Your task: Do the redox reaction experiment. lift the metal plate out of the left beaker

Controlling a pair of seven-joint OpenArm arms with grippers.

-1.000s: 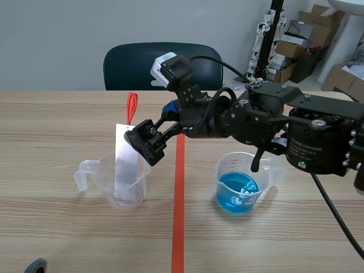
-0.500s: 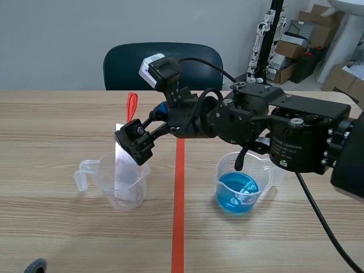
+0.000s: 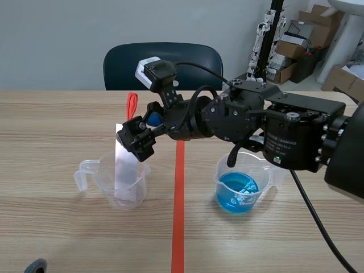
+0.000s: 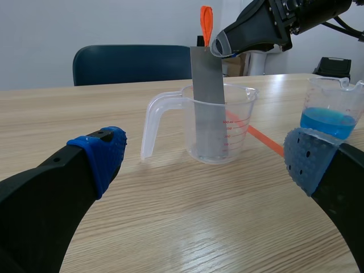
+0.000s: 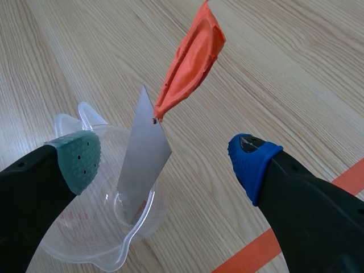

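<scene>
Table (image 5: 296, 62); plate (image 5: 142, 165) hole (image 5: 154, 120), right wrist only

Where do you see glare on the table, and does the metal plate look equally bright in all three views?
Left wrist view: pale sheen on the table between the fingers of the left hand; the metal plate looks dark grey. Scene view: plate pale, almost white. Right wrist view: plate mid-grey, no strong glare.

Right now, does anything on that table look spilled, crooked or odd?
Nothing stands out. The metal plate leans against the rim of the clear beaker, with an orange tab at its top. The blue liquid sits inside the other beaker, none on the wood.
</scene>
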